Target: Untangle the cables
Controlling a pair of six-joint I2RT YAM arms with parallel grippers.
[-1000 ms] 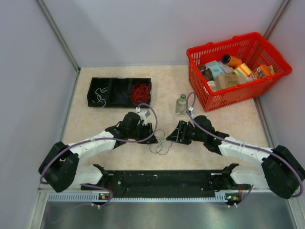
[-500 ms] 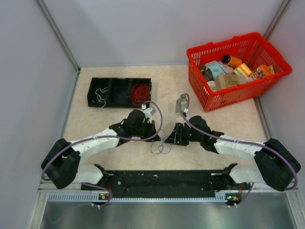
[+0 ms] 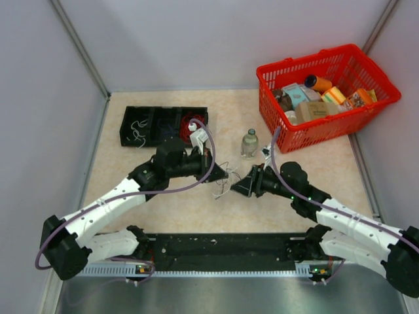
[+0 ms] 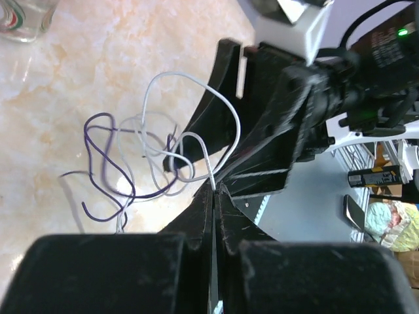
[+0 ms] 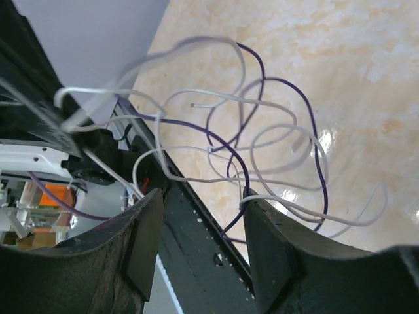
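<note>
The overhead view is taking in the whole counter. One tangle of cables is hanging between the two grippers near the middle. One black tray is sitting at the back left, and one glass bottle is standing just behind the tangle. One red basket of packages is resting at the back right. The tray is showing three compartments. A white bunch is lying in the left one and a red bunch in the right one, partly behind the left wrist. The middle one is too dark to read.

The left wrist view is giving what the overhead cannot. The left gripper is pinching a white wire with its jaws pressed together, and a dark purple wire is looping through the white strands above the counter.

The right wrist view is showing the right gripper with its jaws standing apart. White and purple strands are crossing the gap without being clamped.

One purple wire is showing in the tangle; how many white wires are running through it cannot be told.
</note>
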